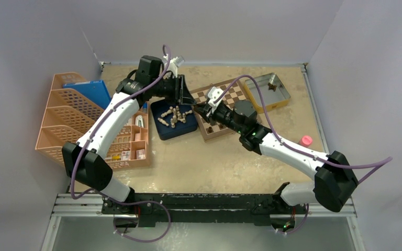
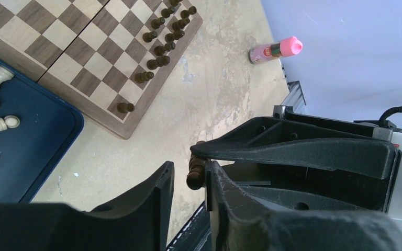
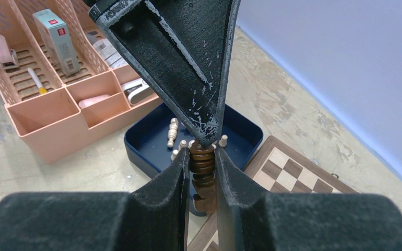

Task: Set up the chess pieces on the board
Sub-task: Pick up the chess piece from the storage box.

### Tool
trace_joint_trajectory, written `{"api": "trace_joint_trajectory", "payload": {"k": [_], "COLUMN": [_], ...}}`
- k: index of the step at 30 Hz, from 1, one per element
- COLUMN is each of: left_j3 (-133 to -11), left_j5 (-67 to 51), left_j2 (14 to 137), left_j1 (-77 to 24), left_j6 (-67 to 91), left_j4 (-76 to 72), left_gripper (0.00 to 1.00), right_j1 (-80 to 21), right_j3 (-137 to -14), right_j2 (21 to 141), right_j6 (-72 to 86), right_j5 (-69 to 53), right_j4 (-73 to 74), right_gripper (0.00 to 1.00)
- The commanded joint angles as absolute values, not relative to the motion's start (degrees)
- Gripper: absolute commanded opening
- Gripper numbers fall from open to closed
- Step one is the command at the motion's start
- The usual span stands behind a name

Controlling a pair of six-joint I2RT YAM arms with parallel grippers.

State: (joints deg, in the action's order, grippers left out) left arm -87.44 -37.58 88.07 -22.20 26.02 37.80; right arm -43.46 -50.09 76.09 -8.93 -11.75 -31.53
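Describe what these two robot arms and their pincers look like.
The left arm and right arm have smooth white shells with chunky black joints, and a purple cable loops along each. The left pincer and right pincer each have two black wedge-shaped fingers, rough-textured, some flecked white.

The left arm is reaching forward and bending inward, and the right arm is stretching across toward it. The right gripper is pinching a dark chess piece between its 2 fingers. The left gripper, tip to tip with it, is holding its jaws a little apart, with that piece at the gap between its tips.
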Motion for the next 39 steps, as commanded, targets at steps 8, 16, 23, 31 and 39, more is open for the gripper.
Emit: {"api": "trace_joint_trajectory", "payload": {"k": [8,16,23,31,39], "left_j3": [-89.2,-91.2,-90.9,-90.1,-91.3], "left_j5": [-39.1,-34.2,-24.7,-12.7,-0.6], "left_j2": [86.5,86.0,84.8,87.2,93.0], "left_j1": [-22.1,-22.1,-22.2,-26.6,-33.7], "left_j6": [25.9,23.9,22.5,21.1,19.8], "left_j4": [35.4,35.9,35.1,35.2,30.0], "left_gripper": [0.00,0.00,0.00,0.00,0.00], "right_j1": [-43.8,-43.8,-43.6,-28.2,-20.8], "right_j3": [-49.7,-48.2,-51.1,-54.4,-55.3], "right_j2": [74.5,74.9,75.6,75.2,72.0], "right_j6": [-8.9,-4.0,6.2,20.3,25.4], "right_j5": [-11.3,-5.1,5.3,3.7,8.1], "right_j4": [-34.0,-32.1,-25.5,-18.7,-18.9], "right_gripper": [0.18,0.17,0.15,0.14,0.15]}}
